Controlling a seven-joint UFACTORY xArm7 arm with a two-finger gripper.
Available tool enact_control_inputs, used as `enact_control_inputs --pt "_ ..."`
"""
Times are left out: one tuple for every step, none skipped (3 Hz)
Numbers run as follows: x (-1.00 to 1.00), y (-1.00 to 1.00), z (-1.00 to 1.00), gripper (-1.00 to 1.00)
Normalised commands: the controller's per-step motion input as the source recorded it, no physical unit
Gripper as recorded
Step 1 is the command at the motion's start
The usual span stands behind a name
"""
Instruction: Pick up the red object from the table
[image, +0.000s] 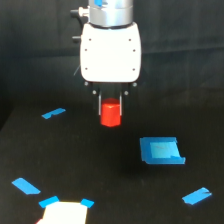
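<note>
White patch (64, 212) at table (100, 170) edge | red object (110, 113) between fingers (100, 107)

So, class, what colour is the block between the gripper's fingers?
Orange-red. The block shows best, and only, in the exterior view, below the white gripper.

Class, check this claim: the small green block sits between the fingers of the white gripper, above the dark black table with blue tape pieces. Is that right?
Not quite: the small block is orange-red, not green. The exterior view shows it between the fingers of the white gripper, above the dark black table with blue tape pieces. Whether the block has left the table cannot be told.
</note>
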Motion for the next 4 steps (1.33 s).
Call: enact_control_inputs --pt "0.19 -0.07 -0.15 -1.00" --pt "-0.36 0.21 0.03 -1.00" --pt "-0.50 0.29 0.10 -1.00" --pt "0.20 -0.07 -0.23 -0.82"
